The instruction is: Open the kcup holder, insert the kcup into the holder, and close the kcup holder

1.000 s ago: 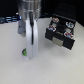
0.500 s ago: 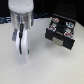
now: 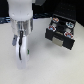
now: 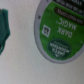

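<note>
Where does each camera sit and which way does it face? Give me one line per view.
Exterior view: off the arm, raised, looking down at the white table, with the kcup holder on its right; the arm and end effector show on its left.
Wrist view: on the wrist, facing down, close over the kcup; no robot part clearly shows.
Shared: the white table; the kcup is only partly visible in the exterior view.

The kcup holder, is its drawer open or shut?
Open. The kcup holder has a drawer pulled out, and its compartments show from above.
</note>
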{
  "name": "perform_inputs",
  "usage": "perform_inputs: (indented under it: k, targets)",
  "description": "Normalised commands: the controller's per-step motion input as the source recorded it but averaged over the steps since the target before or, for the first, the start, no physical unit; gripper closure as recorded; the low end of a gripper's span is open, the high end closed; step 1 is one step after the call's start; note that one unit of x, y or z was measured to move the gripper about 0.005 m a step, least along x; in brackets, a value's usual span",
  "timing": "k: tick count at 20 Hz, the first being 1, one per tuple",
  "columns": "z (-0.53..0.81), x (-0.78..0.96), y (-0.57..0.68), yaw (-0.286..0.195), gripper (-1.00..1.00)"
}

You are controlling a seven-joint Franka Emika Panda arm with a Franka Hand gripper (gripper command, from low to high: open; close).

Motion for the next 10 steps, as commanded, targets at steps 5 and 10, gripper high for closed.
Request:
perform_inputs:
  k: [5, 10]
  targets:
    - [0.02, -0.03, 0.02, -0.02, 1.0]
    - [0.01, -0.01, 0.02, -0.01, 1.0]
